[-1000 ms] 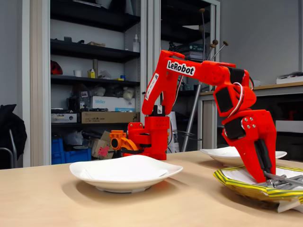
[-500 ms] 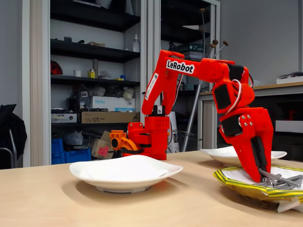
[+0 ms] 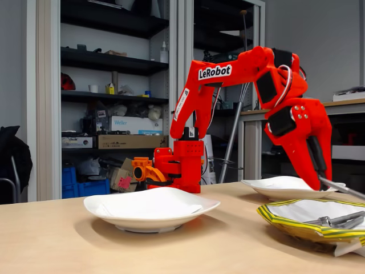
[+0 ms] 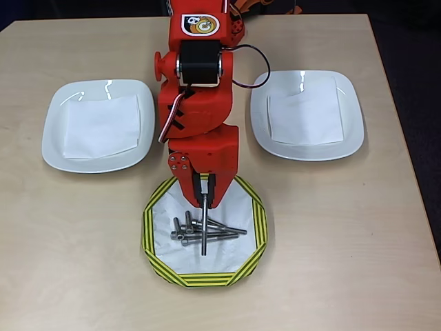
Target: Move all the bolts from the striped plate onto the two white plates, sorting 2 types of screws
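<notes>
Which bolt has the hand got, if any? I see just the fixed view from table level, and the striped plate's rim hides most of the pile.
Observer: In the overhead view the hand grips one long thin bolt by its end. The shaft points away from the arm's base, over the striped plate.
Operator: How many lie in the plate?
Observer: About five, in a loose pile, mostly crosswise to the held one.
Operator: Any bolts on the white plates?
Observer: None. The two white plates each hold one white paper square.
</notes>
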`<act>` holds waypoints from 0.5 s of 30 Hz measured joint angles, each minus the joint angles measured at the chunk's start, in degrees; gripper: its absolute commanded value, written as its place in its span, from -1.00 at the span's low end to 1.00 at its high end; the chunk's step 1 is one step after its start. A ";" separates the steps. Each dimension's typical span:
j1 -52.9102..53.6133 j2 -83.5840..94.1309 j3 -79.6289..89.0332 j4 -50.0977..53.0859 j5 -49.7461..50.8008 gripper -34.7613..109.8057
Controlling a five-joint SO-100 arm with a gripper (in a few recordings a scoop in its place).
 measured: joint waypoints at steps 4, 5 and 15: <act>0.35 0.00 -0.18 1.49 -1.32 -0.52; 0.88 0.00 -0.18 2.02 -2.11 -0.52; 10.72 4.83 0.00 7.82 -15.73 -0.52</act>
